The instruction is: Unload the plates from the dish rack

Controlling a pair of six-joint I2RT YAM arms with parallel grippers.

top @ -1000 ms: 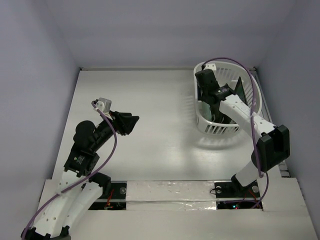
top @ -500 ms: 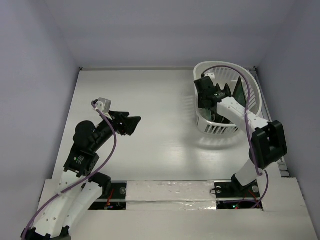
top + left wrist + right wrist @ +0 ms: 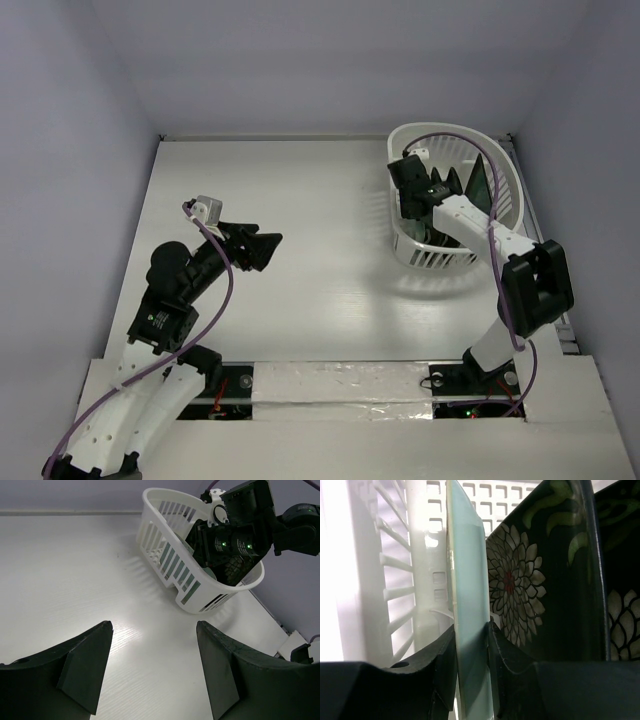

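The white dish rack [image 3: 500, 170] stands at the back right of the table and also shows in the left wrist view [image 3: 165, 555]. My right gripper [image 3: 412, 195] reaches down into it. In the right wrist view its fingers close on the edge of the pale mint plate [image 3: 468, 580], which stands upright by the slotted wall. A dark plate with white flowers [image 3: 520, 595] stands just behind it, and another dark plate [image 3: 620, 605] further right. My left gripper [image 3: 262, 247] is open and empty over the table's left half, far from the rack.
The rack's slotted wall [image 3: 410, 580] sits close to the left of the mint plate. The right arm [image 3: 245, 535] covers part of the rack's opening. The table [image 3: 320, 260] lies between the arms, with walls at the back and sides.
My right gripper has dropped lower into the rack and settled on the mint plate. The left arm has barely moved.
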